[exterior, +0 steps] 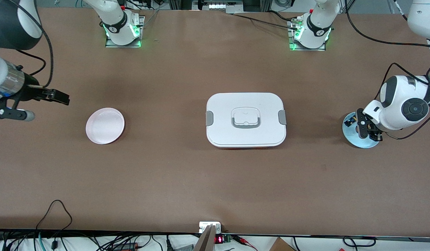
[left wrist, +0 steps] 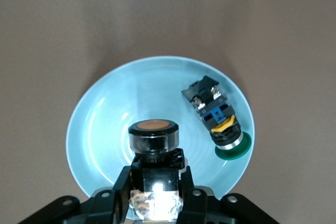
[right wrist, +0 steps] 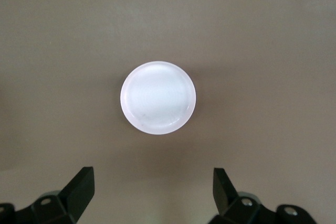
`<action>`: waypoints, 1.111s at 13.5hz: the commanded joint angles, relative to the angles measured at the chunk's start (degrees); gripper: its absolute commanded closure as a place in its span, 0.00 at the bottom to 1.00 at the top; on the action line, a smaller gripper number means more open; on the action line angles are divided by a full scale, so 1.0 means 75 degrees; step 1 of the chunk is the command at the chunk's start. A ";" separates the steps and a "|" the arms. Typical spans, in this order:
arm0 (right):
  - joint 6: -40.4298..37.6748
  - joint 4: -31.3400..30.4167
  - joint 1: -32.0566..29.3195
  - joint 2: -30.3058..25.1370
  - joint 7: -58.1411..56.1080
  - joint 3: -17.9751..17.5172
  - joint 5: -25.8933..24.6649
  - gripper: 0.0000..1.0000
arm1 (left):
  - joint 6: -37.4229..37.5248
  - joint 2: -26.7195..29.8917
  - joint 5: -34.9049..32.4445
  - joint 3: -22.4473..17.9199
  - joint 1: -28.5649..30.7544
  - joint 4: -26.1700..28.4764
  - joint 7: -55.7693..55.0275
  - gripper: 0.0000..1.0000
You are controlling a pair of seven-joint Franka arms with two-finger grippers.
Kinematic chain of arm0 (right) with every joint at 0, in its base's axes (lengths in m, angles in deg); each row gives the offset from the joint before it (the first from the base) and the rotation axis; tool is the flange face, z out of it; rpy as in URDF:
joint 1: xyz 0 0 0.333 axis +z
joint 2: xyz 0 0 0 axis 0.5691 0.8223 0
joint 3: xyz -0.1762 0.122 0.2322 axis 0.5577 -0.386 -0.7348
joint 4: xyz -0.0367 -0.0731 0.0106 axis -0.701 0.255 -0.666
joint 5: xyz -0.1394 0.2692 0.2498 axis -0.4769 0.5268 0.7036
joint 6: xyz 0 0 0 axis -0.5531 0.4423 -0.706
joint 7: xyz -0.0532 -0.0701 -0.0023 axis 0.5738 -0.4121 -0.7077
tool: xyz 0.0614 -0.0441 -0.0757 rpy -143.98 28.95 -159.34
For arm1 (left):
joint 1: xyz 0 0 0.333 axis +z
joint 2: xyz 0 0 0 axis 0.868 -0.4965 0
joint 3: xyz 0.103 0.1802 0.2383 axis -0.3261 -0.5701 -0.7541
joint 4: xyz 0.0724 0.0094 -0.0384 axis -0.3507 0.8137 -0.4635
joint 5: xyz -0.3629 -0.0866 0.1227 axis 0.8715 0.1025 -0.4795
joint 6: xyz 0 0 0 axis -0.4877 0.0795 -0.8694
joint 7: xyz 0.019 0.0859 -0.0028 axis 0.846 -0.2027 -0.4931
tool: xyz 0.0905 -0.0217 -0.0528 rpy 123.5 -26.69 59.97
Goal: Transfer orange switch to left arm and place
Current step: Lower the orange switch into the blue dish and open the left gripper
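Left wrist view shows the orange switch (left wrist: 153,136) pinched between the closed fingers of the left claw (left wrist: 155,182), its orange cap facing the camera, over the pale blue plate (left wrist: 100,124). On that plate, at about two o'clock from the held switch, lies the green-capped switch (left wrist: 218,119) on its side, its green cap at the plate's rim. In the front view this plate (exterior: 354,139) sits at the left arm's end of the desk (exterior: 215,181), with the left claw (exterior: 365,129) low over it. At nine o'clock from the plate, mid-desk, stands the white box (exterior: 245,120), lid on, well apart from it. At nine o'clock from the box lies the pink plate (exterior: 105,125). The right claw (exterior: 56,97), at ten o'clock from that plate, hangs with fingers spread wide and nothing between them.
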 commanded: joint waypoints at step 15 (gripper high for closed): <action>0.0561 -0.1044 0.0501 -0.1190 -0.1295 0.0412 -0.0024 0.00 | -0.0647 -0.0386 -0.0594 0.0386 0.0754 -0.0040 0.0501 0.00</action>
